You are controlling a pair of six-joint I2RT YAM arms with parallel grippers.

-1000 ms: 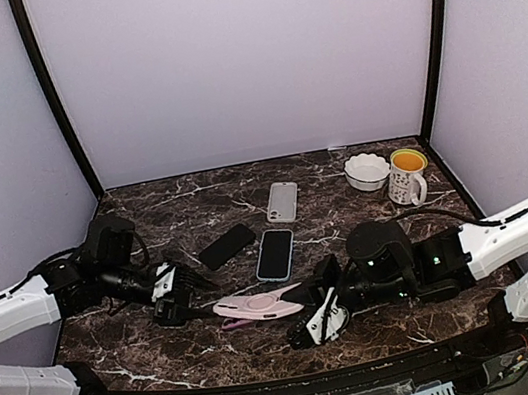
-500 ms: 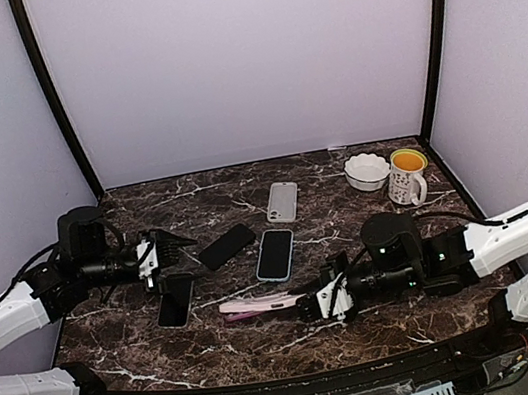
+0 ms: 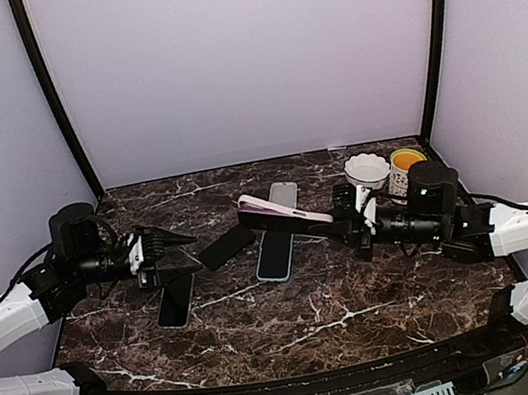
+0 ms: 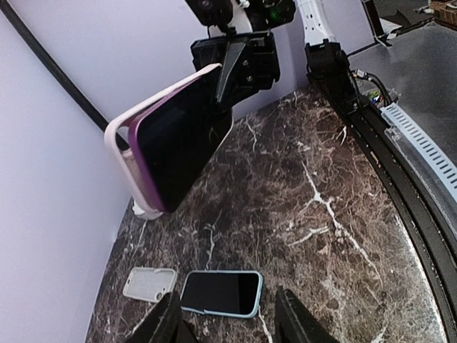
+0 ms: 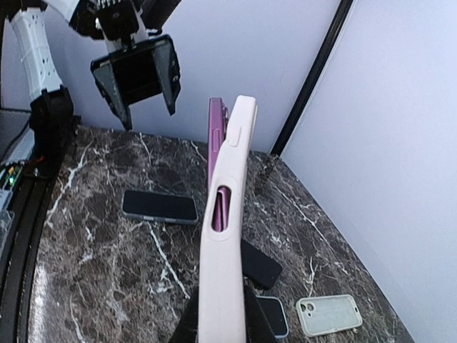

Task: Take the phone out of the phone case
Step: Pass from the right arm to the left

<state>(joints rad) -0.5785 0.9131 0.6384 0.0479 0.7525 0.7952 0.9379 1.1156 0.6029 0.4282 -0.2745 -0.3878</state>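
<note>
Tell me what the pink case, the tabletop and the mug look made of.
The pink case: likely soft silicone or rubber, matte, rounded edges. The tabletop: dark marble or marble-look laminate, white veins, slight sheen. The mug: probably ceramic, white, yellow inside.

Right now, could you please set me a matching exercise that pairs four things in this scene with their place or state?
Things:
1. pink case
2. blue-cased phone
3. white bowl
4. left gripper

Places and states:
A. open, holding nothing
B. at the far right of the table, beside the mug
C. held in the air by the right gripper
D. lying flat, screen up, mid-table

Pairs: 1-C, 2-D, 3-B, 4-A
</note>
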